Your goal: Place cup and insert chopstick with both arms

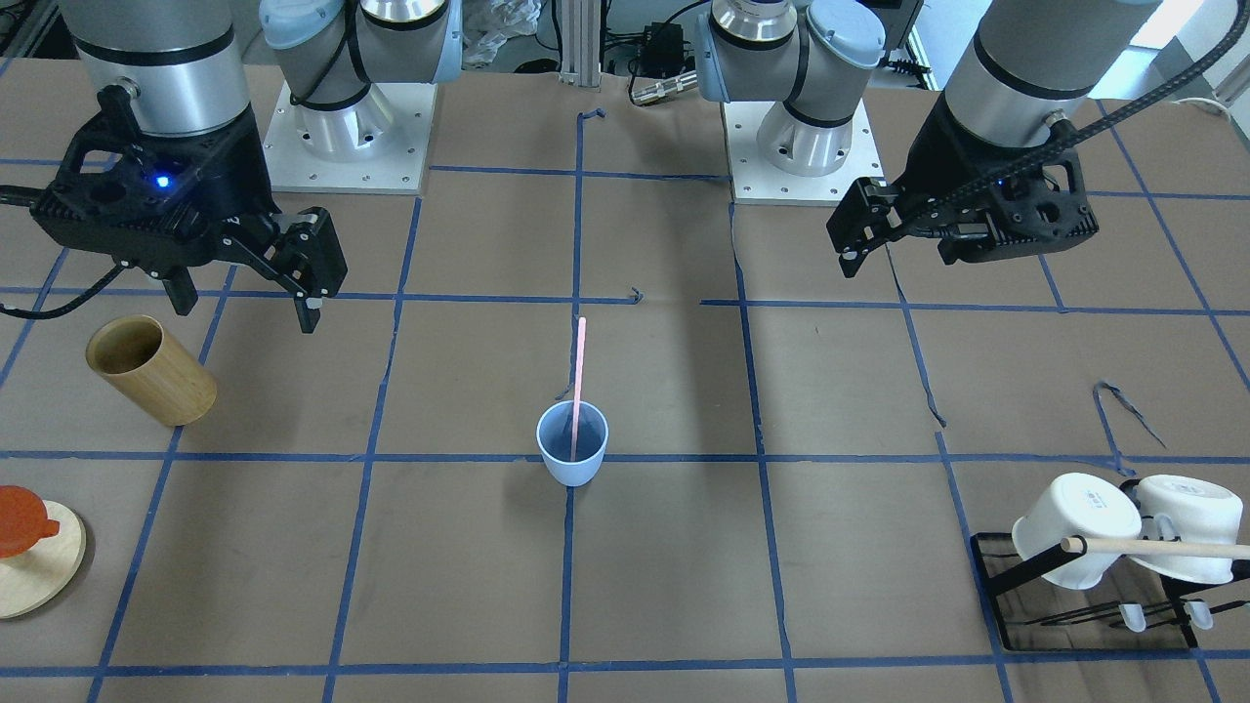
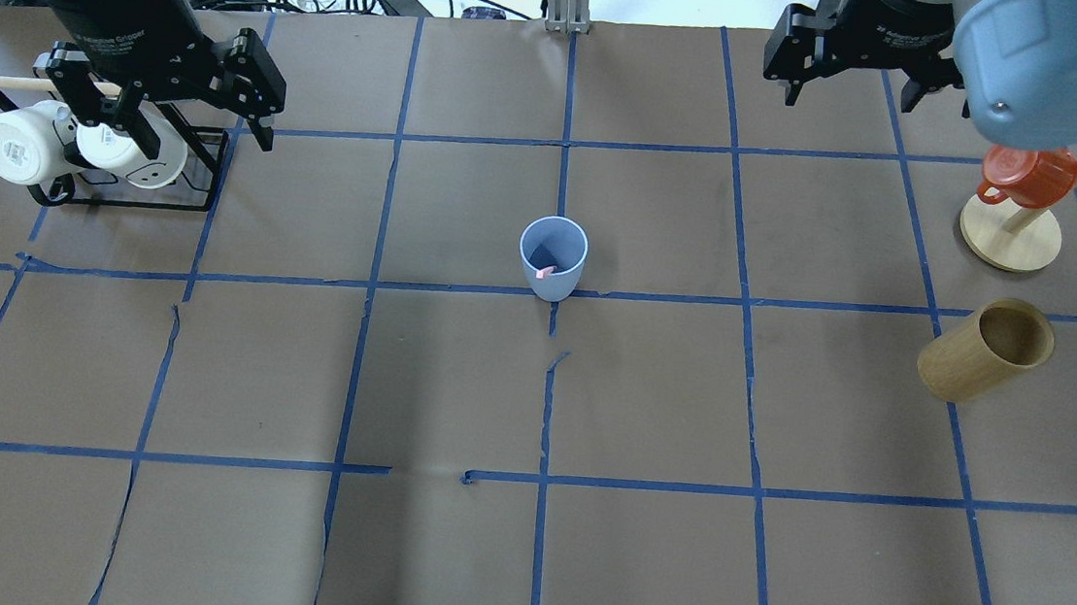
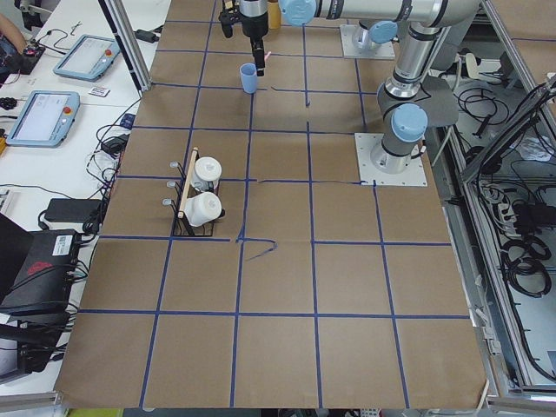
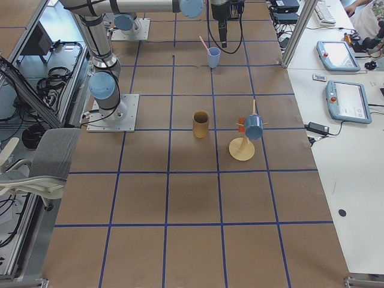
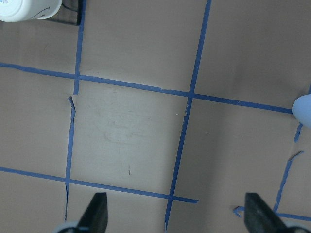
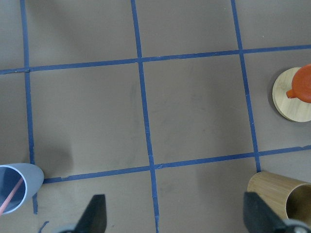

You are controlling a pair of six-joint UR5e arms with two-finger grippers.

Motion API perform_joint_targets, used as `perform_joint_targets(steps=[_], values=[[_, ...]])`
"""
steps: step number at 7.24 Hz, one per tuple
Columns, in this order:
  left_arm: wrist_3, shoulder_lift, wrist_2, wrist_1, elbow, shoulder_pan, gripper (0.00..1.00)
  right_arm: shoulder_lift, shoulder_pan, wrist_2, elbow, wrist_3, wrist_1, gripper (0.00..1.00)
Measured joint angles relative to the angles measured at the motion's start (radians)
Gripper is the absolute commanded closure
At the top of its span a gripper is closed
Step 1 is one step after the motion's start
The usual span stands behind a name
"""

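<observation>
The light-blue cup [image 1: 571, 469] stands upright at the table's middle on a blue tape crossing, also in the overhead view [image 2: 550, 286]. The pale-pink chopstick [image 1: 579, 376] stands in it, leaning toward the robot's side; its tip shows inside the cup from above [image 2: 544, 271]. My left gripper [image 1: 898, 259] is open and empty, raised well off to the cup's side, above the mug rack in the overhead view [image 2: 206, 142]. My right gripper [image 1: 244, 305] is open and empty, raised at the other side near the tan cylinder. The cup's edge shows in both wrist views [image 5: 303, 109] [image 6: 17, 187].
A tan wooden cylinder [image 1: 151, 371] stands tilted in view under the right gripper's side. An orange cup on a round wooden stand [image 1: 29, 547] is near the table edge. Two white mugs [image 1: 1074, 532] hang with a wooden dowel [image 1: 1162, 549] on a black rack on the left arm's side.
</observation>
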Motion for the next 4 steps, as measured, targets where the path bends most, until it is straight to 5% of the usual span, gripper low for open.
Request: perform_joint_targets(steps=[4], values=[[0.0, 0.0, -0.001, 0.0, 0.001, 0.0, 0.0, 0.012, -0.007, 0.038, -0.054, -0.059, 0.181, 0.0]])
